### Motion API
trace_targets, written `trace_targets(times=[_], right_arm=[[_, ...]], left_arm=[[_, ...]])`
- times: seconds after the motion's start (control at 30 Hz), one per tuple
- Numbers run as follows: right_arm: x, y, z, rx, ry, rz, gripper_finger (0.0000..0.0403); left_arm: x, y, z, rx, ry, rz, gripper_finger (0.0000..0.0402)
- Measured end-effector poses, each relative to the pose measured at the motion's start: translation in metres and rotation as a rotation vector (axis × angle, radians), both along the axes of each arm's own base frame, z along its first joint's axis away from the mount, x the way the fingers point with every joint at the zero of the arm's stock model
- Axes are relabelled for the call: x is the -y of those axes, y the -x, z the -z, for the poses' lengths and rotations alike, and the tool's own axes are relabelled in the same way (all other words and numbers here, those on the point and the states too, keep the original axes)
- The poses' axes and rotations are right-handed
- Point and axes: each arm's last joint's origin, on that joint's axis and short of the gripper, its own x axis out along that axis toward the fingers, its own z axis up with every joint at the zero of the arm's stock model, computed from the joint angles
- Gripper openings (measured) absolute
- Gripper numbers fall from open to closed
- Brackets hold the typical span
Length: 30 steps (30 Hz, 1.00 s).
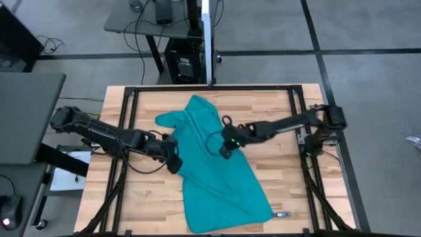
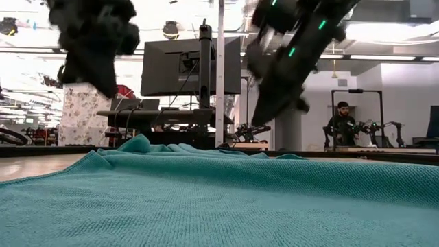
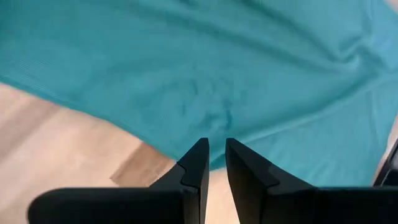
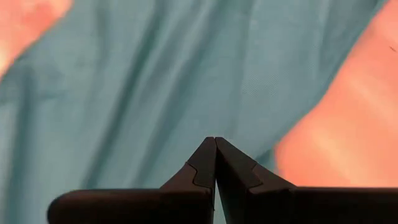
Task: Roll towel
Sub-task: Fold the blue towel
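Observation:
The teal towel (image 1: 217, 181) lies spread and wrinkled on the wooden table (image 1: 145, 197), running from the far middle toward the near edge, its far end bunched (image 1: 187, 115). My left gripper (image 1: 175, 164) hangs slanting down just off the towel's left edge (image 3: 155, 140). Its fingers (image 3: 214, 149) stand a narrow gap apart with nothing between them. My right gripper (image 1: 223, 153) is shut (image 4: 215, 142), slants down over the towel's middle (image 4: 155, 81), and shows clear above the cloth in the low view (image 2: 259, 120).
Black frame rails (image 1: 125, 131) run along the table's sides. A small grey object (image 1: 281, 214) lies near the towel's near right corner. Bare wood shows on both sides of the towel. Beyond the table stand a monitor (image 2: 185, 65) and a person (image 2: 339, 120).

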Motion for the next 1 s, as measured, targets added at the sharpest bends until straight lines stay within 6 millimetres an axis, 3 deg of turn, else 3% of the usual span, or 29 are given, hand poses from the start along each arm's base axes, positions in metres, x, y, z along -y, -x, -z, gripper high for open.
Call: trace_targets(times=[0.13,0.3,0.47,0.63,0.8,1.0], right_arm=[[0.032,-0.005,0.017,-0.026,-0.011,0.097,0.0000],[0.062,-0.014,0.023,0.001,-0.085,0.137,0.0000],[0.066,-0.033,0.019,0.100,-0.146,0.063,0.0000],[0.079,-0.036,0.037,-0.023,-0.126,0.046,0.0000],[0.103,-0.031,0.036,-0.078,-0.066,0.009,0.0000],[0.155,-0.022,0.015,-0.096,-0.001,0.038,0.0000]], left_arm=[[-0.002,0.006,0.021,0.013,-0.006,0.007,0.0039],[-0.007,0.006,0.025,0.022,-0.064,0.042,0.0039],[-0.012,0.005,0.025,0.023,-0.082,0.042,0.0039],[-0.017,0.004,0.025,0.022,-0.064,-0.003,0.0039],[-0.018,0.003,0.025,0.029,-0.042,-0.041,0.0039],[-0.019,0.002,0.024,0.044,-0.041,-0.092,0.0039]])
